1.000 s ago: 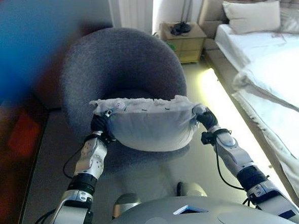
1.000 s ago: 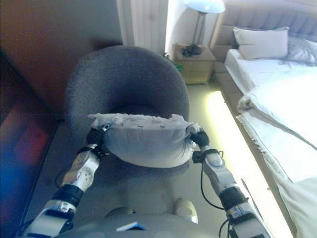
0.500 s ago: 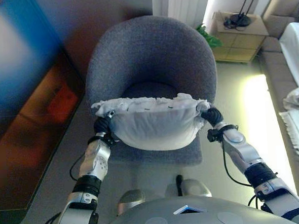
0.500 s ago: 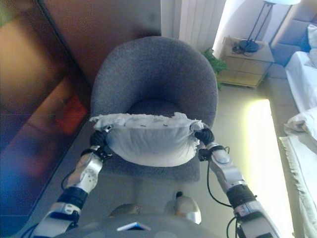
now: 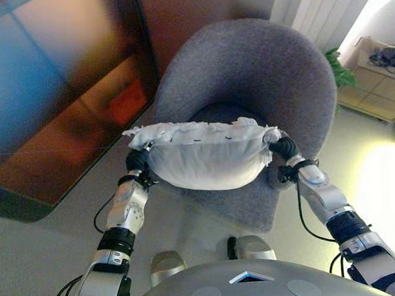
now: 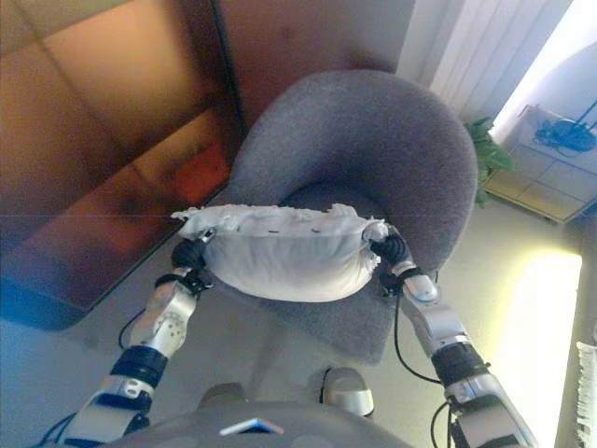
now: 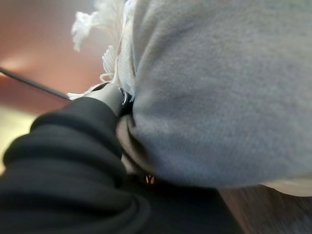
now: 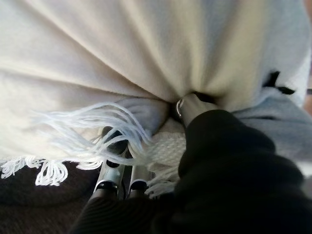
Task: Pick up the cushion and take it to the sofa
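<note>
Facing grey armchair; cushion held above its seat; bedside cabinet beyond.

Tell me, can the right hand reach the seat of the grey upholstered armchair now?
Probably not freely: the right hand is busy gripping one end of the white fringed cushion, the left hand the other. The grey upholstered armchair stands just beyond, nothing between.

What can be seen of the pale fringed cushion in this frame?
The pale grey-white fabric cushion is soft and plump, sagging in the middle, with a white tasselled fringe along its top edge and ends. It hangs level in the air, held at its two ends by the left hand and the right hand, in front of and above the seat of the grey upholstered tub chair. It does not appear to rest on the chair.
</note>
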Robot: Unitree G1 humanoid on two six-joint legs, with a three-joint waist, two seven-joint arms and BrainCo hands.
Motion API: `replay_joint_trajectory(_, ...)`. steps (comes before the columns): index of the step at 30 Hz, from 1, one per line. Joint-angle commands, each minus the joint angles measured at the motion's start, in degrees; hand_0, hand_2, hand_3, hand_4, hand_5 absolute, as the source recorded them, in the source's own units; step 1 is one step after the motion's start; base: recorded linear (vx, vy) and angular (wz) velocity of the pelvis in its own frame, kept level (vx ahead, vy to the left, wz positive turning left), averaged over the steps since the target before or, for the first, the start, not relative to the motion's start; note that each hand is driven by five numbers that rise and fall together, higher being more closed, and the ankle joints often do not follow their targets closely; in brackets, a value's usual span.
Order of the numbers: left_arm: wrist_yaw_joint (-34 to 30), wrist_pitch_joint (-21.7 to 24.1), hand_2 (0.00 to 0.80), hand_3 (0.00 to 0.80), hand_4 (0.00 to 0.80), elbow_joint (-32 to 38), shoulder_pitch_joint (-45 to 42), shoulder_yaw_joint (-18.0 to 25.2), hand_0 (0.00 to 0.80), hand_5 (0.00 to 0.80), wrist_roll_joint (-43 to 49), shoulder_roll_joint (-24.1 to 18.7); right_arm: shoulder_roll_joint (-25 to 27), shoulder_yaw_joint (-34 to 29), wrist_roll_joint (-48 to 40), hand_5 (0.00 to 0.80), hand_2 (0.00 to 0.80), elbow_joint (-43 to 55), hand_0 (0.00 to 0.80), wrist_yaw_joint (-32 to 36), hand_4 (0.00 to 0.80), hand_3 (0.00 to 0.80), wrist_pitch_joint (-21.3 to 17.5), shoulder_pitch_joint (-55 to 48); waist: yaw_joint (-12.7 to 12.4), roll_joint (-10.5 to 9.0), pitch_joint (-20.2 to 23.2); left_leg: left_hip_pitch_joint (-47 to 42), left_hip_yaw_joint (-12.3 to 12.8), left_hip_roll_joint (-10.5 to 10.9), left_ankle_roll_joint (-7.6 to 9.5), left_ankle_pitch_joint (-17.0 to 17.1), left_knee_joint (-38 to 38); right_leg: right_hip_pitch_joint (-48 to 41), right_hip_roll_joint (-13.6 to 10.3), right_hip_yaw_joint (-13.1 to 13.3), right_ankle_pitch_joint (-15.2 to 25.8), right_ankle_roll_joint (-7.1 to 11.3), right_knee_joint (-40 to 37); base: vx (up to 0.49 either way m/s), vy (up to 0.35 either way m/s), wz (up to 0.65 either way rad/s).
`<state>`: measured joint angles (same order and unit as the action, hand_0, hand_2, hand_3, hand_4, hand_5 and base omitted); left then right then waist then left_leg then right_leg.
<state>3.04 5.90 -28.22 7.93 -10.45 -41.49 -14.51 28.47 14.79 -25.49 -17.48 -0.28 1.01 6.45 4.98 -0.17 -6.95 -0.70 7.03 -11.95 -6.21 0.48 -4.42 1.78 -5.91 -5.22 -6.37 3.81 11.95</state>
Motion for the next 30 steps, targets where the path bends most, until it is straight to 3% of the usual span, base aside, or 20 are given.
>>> replay_joint_trajectory(1, -0.9, 4.33, 0.8, 0.8, 0.8, 1.04, 9.09, -1.9, 0.8, 0.8, 1.94, 0.15, -3.98, 1.06, -2.76, 0.8, 0.8, 1.47, 0.8, -1.38, 0.8, 0.8, -6.04, 6.8, -2.9, -0.69, 1.67, 7.15, -2.49, -0.19, -2.14, 5.75, -0.45, -6.21, -3.33, 0.02, 2.65, 2.79, -6.98, 0.02, 0.148, -0.24)
replay_joint_trajectory(6, 0.46, 2.57, 0.8, 0.8, 0.8, 3.41, 10.47, -3.92, 0.8, 0.8, 4.11, -1.06, -6.29, 0.62, -4.29, 0.8, 0.8, 0.0, 0.8, -4.75, 0.8, 0.8, -7.91, 7.64, -3.88, -0.76, 0.29, 9.24, -2.94, 1.75, -1.68, 1.51, -5.42, -5.94, -7.22, 0.49, 3.86, 5.59, -6.43, 0.095, 0.096, -0.07)
replay_joint_trajectory(10, 1.98, 2.33, 0.8, 0.8, 0.8, 4.14, 17.26, -6.43, 0.8, 0.8, 3.4, -2.67, -6.17, 0.51, -6.89, 0.8, 0.8, -1.83, 0.8, -8.3, 0.8, 0.8, -9.67, 15.19, -5.07, -1.18, -2.59, 14.52, -4.15, 3.06, -1.69, 1.33, -7.06, -3.39, -8.8, 0.58, 5.79, 7.26, -8.63, -0.183, 0.041, 0.13)
replay_joint_trajectory(13, 2.13, 0.41, 0.8, 0.8, 0.8, 3.86, 23.24, -7.51, 0.8, 0.8, 2.95, -4.13, -5.27, 0.35, -8.08, 0.8, 0.8, -2.77, 0.8, -10.67, 0.8, 0.8, -8.88, 21.5, -5.84, -2.02, -4.97, 17.42, -4.5, 3.52, -1.78, 1.77, -7.09, -3.07, -9.97, 0.17, 7.95, 8.69, -11.73, -0.168, -0.015, 0.01)
replay_joint_trajectory(21, 4.71, -3.26, 0.8, 0.8, 0.8, -1.18, 32.72, -8.91, 0.8, 0.8, 1.44, -4.68, -3.42, 1.02, -15.3, 0.8, 0.8, -7.11, 0.8, -12.67, 0.8, 0.8, -8.1, 30.41, -5.66, -5.04, -5.21, 22.53, -4.83, 0.54, -3.54, 1.35, -11.78, -3.95, -9.74, -0.15, 8.88, 9.63, -14.42, 0.021, -0.05, 0.02)
replay_joint_trajectory(26, 6.21, -3.83, 0.8, 0.8, 0.8, -4.57, 37.25, -10.08, 0.8, 0.8, 0.87, -4.36, -3.2, 0.73, -19.62, 0.8, 0.8, -12.22, 0.8, -13.32, 0.8, 0.8, -8.16, 35.92, -5.71, -5.5, -4.38, 24.05, -4.81, -0.36, -4.44, 1.42, -12.9, -4.4, -9.64, -0.19, 9.22, 10.09, -15.88, 0.063, -0.009, -0.03)
replay_joint_trajectory(30, 6.11, -5.35, 0.8, 0.8, 0.8, -3.38, 39.29, -10.75, 0.8, 0.8, 0.35, -3.79, -2.39, 0.29, -19.03, 0.8, 0.8, -13.2, 0.8, -15.34, 0.8, 0.8, -8.39, 38.23, -5.67, -5.52, -3.77, 24.64, -4.75, -0.75, -4.73, 1.41, -13.29, -4.67, -9.69, -0.08, 8.89, 10.21, -16.02, 0.063, 0.008, -0.02)
